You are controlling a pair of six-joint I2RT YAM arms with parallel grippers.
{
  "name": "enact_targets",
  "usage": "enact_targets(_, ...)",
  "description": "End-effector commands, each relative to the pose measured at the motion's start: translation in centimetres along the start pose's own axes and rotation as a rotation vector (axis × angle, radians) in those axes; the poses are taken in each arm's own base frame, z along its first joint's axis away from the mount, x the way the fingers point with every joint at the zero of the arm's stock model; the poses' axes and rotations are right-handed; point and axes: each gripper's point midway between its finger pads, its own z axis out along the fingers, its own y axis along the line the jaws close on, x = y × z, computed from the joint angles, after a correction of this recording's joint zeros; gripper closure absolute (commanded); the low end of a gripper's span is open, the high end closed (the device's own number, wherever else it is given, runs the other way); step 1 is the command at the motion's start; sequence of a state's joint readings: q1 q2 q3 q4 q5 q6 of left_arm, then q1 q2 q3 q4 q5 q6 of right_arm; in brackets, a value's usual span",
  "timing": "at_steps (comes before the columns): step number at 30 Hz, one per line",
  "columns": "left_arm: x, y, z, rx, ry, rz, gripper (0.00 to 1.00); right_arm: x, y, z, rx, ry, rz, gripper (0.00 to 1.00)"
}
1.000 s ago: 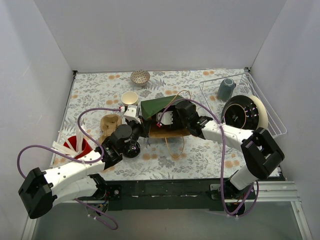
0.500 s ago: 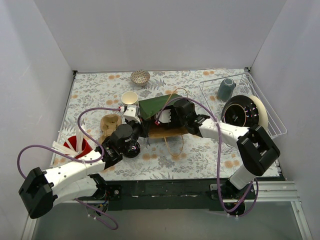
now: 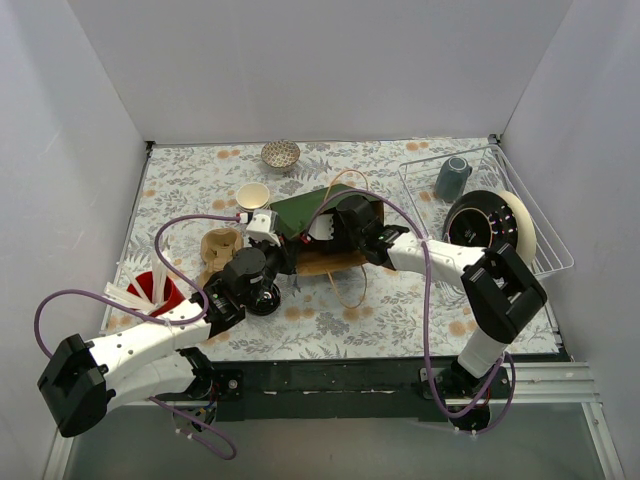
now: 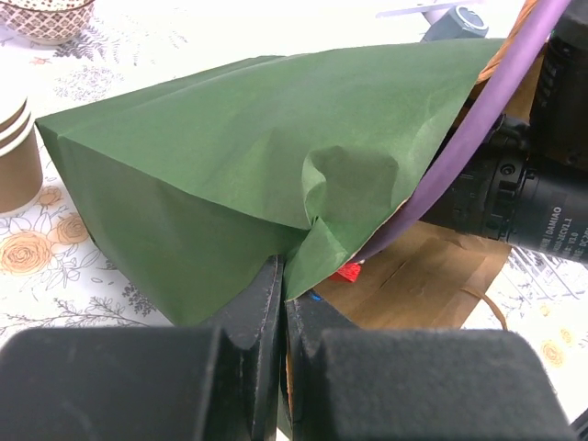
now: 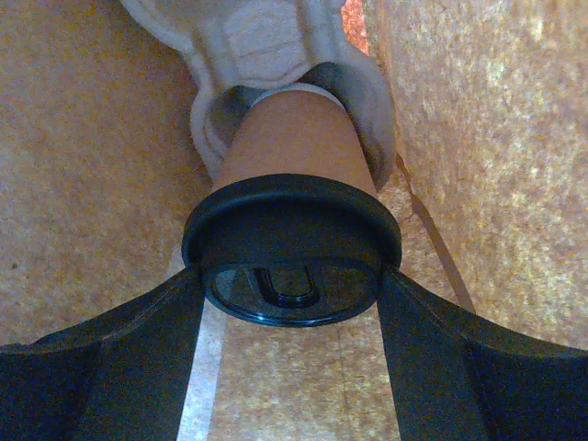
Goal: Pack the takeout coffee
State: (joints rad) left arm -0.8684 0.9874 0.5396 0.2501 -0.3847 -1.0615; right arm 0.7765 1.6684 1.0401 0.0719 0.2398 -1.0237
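Brown bag walls crowd both sides; my right gripper (image 5: 292, 276) clamps the takeout coffee (image 5: 289, 193) by its lid, seated in a pulp tray (image 5: 266, 37). Left gripper (image 4: 282, 303) pinches the green paper bag (image 4: 239, 156).

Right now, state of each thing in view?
green paper bag: on its side, edge pinched by left gripper.
left gripper: shut on bag.
takeout coffee: lidded, inside bag, in moulded tray.
right gripper: jaws closed on the lid.
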Motion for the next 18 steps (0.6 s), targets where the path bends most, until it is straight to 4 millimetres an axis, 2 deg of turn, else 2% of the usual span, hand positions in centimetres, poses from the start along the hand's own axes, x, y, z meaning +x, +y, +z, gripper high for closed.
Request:
enact_targets(1, -2.2, -1.5, -0.2, 0.039, -0.040, -0.043, 1.00, 0.4, 0.0, 0.9, 0.019, 0.031, 0.070, 0.83)
enact_targets(7, -2.3, -1.4, -0.3, 0.032, -0.042, -0.043, 1.00, 0.6, 0.5, 1.1, 0.016, 0.026, 0.080, 0.83)
enact_targets(18, -2.3, -1.2, -0.3, 0.023, -0.041, -0.055, 1.00, -0.1, 0.1, 2.5, 0.008, 0.029, 0.132, 0.84)
